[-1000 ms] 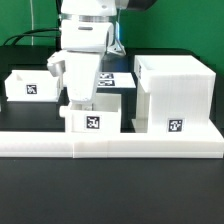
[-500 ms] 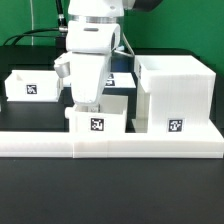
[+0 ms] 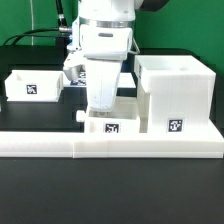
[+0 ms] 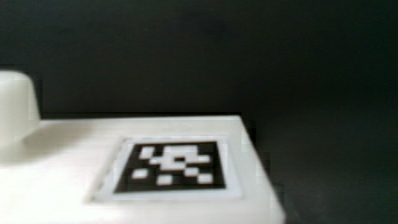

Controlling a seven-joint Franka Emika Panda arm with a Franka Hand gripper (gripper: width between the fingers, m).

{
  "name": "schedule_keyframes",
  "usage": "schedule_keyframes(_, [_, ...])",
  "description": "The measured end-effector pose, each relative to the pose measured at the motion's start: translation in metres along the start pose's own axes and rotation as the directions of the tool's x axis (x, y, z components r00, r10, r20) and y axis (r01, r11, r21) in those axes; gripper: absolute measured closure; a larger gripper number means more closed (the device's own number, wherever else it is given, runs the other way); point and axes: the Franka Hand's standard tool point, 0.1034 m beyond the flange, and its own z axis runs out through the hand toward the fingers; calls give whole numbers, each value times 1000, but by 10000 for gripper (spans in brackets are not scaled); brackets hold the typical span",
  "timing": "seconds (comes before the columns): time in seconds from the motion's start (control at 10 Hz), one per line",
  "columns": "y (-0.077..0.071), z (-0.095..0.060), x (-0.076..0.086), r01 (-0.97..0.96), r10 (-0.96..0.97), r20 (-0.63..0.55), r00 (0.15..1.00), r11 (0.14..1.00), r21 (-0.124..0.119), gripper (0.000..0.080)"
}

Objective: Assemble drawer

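Writing: no brand, word or number can be read anywhere; the only markings are black-and-white square tags.
Tag, middle tray: on the face turned toward the exterior camera, low behind the low wall.
Tag, left tray: on the face turned toward the exterior camera.
Tag, big box: low on the face turned toward the exterior camera.
Tag, wrist view: one tag close up on a flat white surface, blurred; I cannot tell which part carries it.
Middle tray: upright with its open side up, right behind the low wall and just beside the big box; I cannot tell whether the two touch.
Big box: at the exterior view's right, upright, cube-like with no clear long axis.
Left tray: well apart at the exterior view's left, open side up, its long side running left to right.
Gripper: pointing straight down into the middle tray; the tips are clamped.
Table: black.
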Motion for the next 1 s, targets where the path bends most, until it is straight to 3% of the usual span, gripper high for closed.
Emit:
schedule_keyframes(0.5, [-1,1,-1,-6,6,-1,1000,1000,1,757])
schedule_keyframes(0.6, [0,0,1,-5,5,-2,1000,1000,-10,757])
schedule_keyframes(0.7, [1,1,4,-2,2,-8,1000,999,-36,757])
schedule_keyframes(1.0, [2,1,4,-6,5,-11,1000,998,-55,757])
